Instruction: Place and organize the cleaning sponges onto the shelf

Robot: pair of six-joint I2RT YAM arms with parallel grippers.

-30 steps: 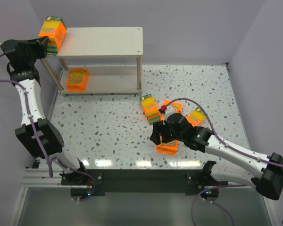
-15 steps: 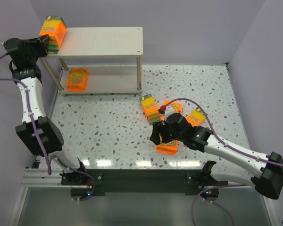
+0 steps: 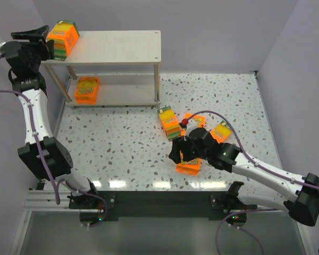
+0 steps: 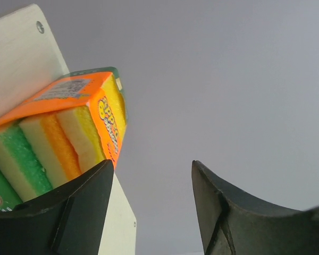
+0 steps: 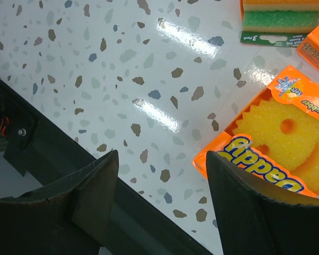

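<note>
My left gripper hangs at the left end of the shelf, fingers spread, just beside the thick sponge pack on the top board's left corner. A flat pack lies on the lower board. Off the shelf's right front leg stands a second thick pack. Farther out, my right gripper hovers with its fingers apart beside another flat pack.

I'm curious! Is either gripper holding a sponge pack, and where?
Nothing is held. The left gripper is open beside a thick pack; the right gripper, open by a flat pack.
</note>
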